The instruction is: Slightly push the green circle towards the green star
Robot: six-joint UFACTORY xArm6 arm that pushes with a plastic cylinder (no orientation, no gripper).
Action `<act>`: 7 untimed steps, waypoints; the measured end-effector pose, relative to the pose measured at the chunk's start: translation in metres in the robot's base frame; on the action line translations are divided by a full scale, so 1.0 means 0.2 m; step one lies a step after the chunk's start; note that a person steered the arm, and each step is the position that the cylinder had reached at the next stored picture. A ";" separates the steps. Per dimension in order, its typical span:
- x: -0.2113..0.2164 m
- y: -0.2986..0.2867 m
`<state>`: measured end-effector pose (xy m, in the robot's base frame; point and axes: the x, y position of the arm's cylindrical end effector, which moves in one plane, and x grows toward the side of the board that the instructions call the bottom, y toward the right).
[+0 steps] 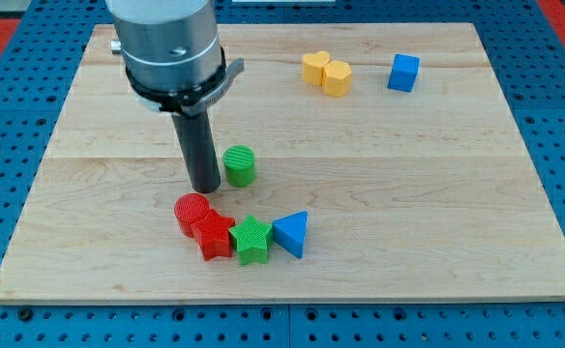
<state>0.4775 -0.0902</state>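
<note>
I have my tip (205, 186) down on the counter (437, 193), just to the left of the green circle (240, 165) and a shade nearer than its middle; whether they touch I cannot tell, the gap looks closed or nearly so. There are no jaws on this rig, only the rod, so nothing is held.

The green circle stands alone in the middle of the counter. The green star (252, 240) lies nearer, almost straight below it and slightly to the right, wedged between the red star (215, 235) on its left and the blue triangle (292, 234) on its right. A red circle (192, 210) touches the red star's far-left side. Far right sit a yellow heart, a yellow hexagon and a blue cube (404, 72), well apart from the work.

I judge this the approach step. From here a shove would send the circle rightwards, not nearwards. I would bring my tip round to its far side, then nudge briefly towards the star, stopping short.
</note>
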 end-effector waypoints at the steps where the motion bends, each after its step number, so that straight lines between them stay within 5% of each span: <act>1: -0.12 -0.01; 4: -0.39 -0.07; 7: -0.06 -0.03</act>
<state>0.4653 -0.0960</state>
